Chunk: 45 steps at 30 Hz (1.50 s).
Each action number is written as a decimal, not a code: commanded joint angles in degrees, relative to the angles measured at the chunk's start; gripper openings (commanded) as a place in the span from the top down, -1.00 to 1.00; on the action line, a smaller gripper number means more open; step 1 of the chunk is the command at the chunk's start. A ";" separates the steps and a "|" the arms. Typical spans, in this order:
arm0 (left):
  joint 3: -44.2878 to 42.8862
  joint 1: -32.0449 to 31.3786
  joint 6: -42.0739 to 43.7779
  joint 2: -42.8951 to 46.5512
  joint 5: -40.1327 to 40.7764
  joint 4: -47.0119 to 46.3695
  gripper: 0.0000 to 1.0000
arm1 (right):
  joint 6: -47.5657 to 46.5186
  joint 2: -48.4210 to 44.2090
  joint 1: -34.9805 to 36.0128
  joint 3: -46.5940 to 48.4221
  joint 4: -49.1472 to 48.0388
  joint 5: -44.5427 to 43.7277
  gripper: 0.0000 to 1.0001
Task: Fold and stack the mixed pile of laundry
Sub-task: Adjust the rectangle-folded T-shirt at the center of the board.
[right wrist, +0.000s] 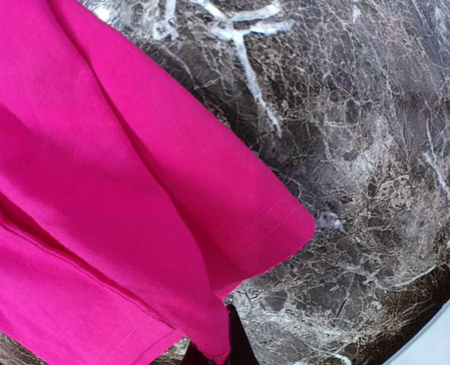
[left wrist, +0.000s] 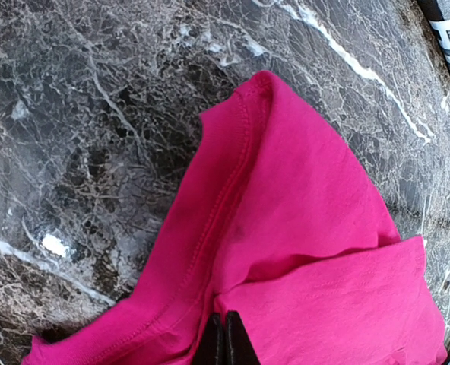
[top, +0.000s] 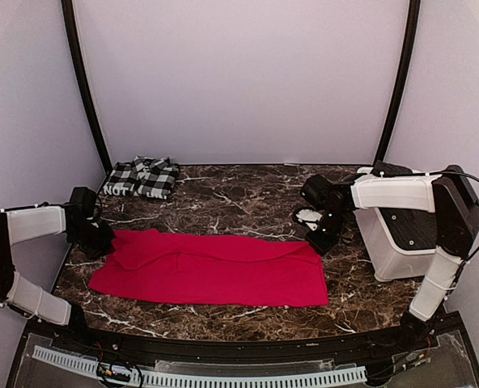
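The plain red garment [top: 215,271] lies spread in a long band across the middle of the marble table [top: 247,198]. My left gripper [top: 103,241] is at its far left corner. In the left wrist view the two fingertips [left wrist: 225,336] are pressed together on a crease of the red cloth [left wrist: 308,198]. My right gripper [top: 319,241] is at the far right corner, shut, and the red hem [right wrist: 96,167] drapes over its dark fingertip [right wrist: 239,346], slightly raised off the marble. The black-and-white checked garment [top: 142,176] lies folded at the back left, with its edge [left wrist: 447,30] just showing.
A white plastic bin [top: 401,234] stands at the table's right side, under the right arm; its edge [right wrist: 442,338] shows in the right wrist view. Purple walls close the back and sides. A small white object [top: 308,216] sits by the right wrist.
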State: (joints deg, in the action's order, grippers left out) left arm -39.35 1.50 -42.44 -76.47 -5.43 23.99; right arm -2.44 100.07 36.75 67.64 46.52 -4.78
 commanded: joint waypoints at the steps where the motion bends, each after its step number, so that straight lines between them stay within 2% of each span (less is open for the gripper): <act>1: -2.01 0.26 0.89 -0.22 -1.43 0.62 1.00 | 0.99 -1.00 0.25 1.49 0.19 -1.72 1.00; 6: -6.59 0.26 3.11 4.03 -2.67 0.29 1.00 | 1.37 -1.83 -2.02 4.00 -0.08 -5.40 1.00; 9: -13.48 0.26 6.19 4.02 -2.69 0.75 1.00 | -0.09 -2.18 -4.10 7.66 -1.44 -6.60 1.00; 14: -23.96 0.26 8.85 -2.38 -4.85 -0.58 1.00 | -4.44 0.93 -6.79 15.40 -5.09 -8.00 1.00; 21: -32.96 0.26 12.74 -11.61 -8.16 -7.61 1.00 | -13.09 10.38 -8.82 24.61 -10.41 -12.25 1.00; 24: -35.81 0.26 14.05 -14.79 -9.38 -7.98 1.00 | -15.55 12.67 -9.19 25.90 -13.04 -10.38 1.00; 33: -30.69 0.26 13.83 -13.82 -13.52 -9.19 1.00 | -17.17 17.07 -9.24 25.87 -13.16 -7.21 1.00; 45: -21.68 0.26 14.99 0.51 -16.68 -1.98 1.00 | -16.36 10.39 -9.25 16.78 -16.12 -5.28 1.00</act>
State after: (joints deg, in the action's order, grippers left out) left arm -62.65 1.50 -29.02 -82.11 -20.21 18.26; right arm -19.00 115.11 27.73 87.11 32.64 -11.53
